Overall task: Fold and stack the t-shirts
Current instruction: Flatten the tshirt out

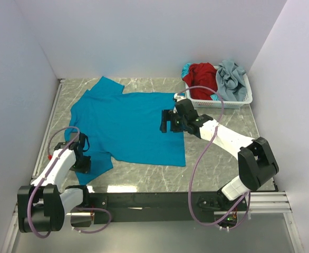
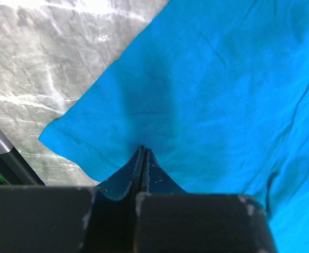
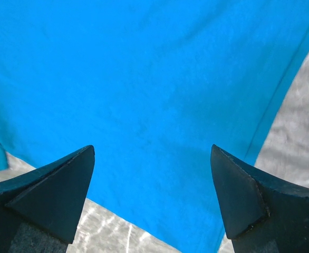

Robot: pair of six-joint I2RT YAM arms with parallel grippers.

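The teal-blue t-shirt (image 1: 131,126) lies spread flat on the marble table, collar end at the far left. My left gripper (image 1: 83,158) is at its near-left sleeve. In the left wrist view the left gripper (image 2: 142,151) is shut, tips down on the teal cloth (image 2: 207,89), with no fold seen between them. My right gripper (image 1: 166,121) hovers over the shirt's right edge. In the right wrist view the right gripper (image 3: 152,153) is open and empty above the cloth (image 3: 144,74). The red t-shirt (image 1: 201,76) and the pale grey-blue t-shirt (image 1: 231,79) lie bunched in the basket.
The white lattice basket (image 1: 223,103) stands at the far right corner; a scrap of teal cloth (image 1: 186,68) shows at its left end. White walls close in the table on three sides. Bare marble (image 1: 218,158) shows right of the shirt, under the right arm.
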